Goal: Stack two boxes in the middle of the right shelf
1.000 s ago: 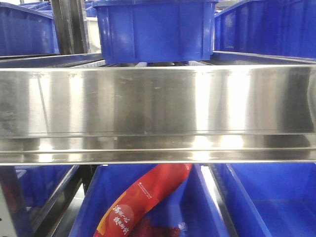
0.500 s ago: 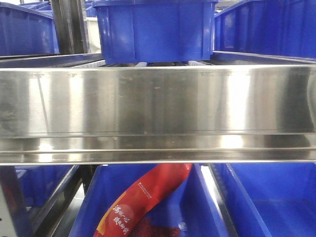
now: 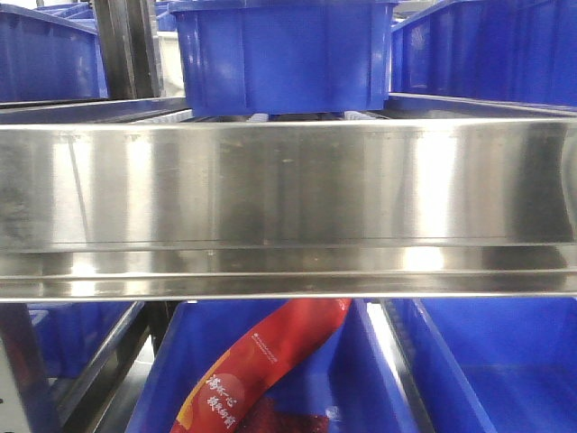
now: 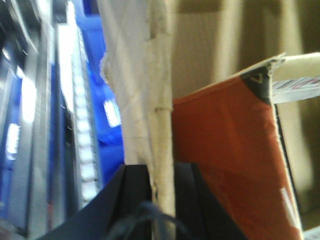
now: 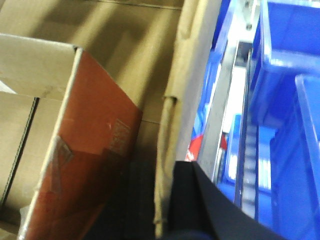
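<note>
In the front view the shiny steel shelf lip (image 3: pixel 288 180) spans the frame; no carton and no gripper shows there. In the left wrist view my left gripper (image 4: pixel 162 172) is shut on the pale upright wall of a brown cardboard box (image 4: pixel 150 75). In the right wrist view my right gripper (image 5: pixel 162 172) is shut on the opposite wall of the box (image 5: pixel 187 75). An orange-red smaller carton lies inside it, showing in the left wrist view (image 4: pixel 225 150) and the right wrist view (image 5: pixel 90 130). A second brown box is not in view.
A blue bin (image 3: pixel 284 54) stands on the tier above the lip. Blue bins below (image 3: pixel 487 361) hold a red packet (image 3: pixel 261 361). Blue bins and a roller track (image 4: pixel 82 130) lie left of the box, more blue bins (image 5: pixel 285 100) to its right.
</note>
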